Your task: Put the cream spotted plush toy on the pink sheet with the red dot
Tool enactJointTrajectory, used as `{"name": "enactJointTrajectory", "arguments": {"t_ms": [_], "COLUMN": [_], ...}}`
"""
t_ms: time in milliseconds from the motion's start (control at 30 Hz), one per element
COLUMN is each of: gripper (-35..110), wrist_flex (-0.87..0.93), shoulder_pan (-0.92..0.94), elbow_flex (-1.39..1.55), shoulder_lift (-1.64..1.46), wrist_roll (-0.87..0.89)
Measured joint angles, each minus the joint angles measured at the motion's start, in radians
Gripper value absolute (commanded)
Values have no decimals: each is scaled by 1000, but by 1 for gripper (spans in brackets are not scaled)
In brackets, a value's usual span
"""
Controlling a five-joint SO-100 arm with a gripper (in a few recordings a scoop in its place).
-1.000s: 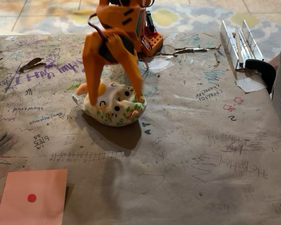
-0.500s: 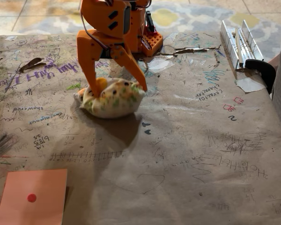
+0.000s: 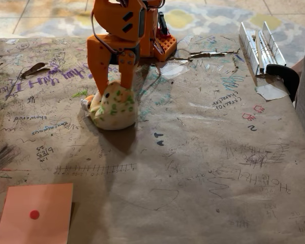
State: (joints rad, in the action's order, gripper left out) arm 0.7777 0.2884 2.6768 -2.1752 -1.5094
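Note:
The cream spotted plush toy [image 3: 114, 108] rests on the scribbled brown table cover, left of centre, squeezed narrow, green and orange spots showing. My orange gripper [image 3: 112, 90] comes down on it from above, its two fingers pressed against the toy's upper sides, shut on it. The pink sheet with the red dot [image 3: 35, 213] lies flat at the bottom left corner, well apart from the toy, with the red dot [image 3: 34, 214] near its middle.
The arm's orange base [image 3: 164, 44] stands at the table's far edge. A white metal rail piece [image 3: 259, 43] and a black clamp [image 3: 284, 76] sit at the back right. Tiled floor and a rug lie beyond the table. A grey object edges in at the right.
The fingers have drawn together around the plush, squeezing it from wide to narrow. The toy has rolled so its face no longer shows. The sheet has not moved.

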Motion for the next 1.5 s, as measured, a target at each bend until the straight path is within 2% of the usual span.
{"name": "enactJointTrajectory", "arguments": {"t_ms": [133,233,433,667,800,1067,1333,1400,1500], "gripper": [0,0,0,0,0,0,0,8,40], "wrist_flex": [64,49,-193,-551,-655,-919,-945,-907,-827], "shoulder_pan": [3,8,49,18,-2,3,5,17,41], "elbow_flex": [-109,-213,-377,-422,-446,-477,-456,-410,-272], "shoulder_lift": [-81,-204,-523,-983,-1163,-1203,-1203,-1204,-1203], "wrist_roll": [244,402,581,525,483,494,451,471,474]}}
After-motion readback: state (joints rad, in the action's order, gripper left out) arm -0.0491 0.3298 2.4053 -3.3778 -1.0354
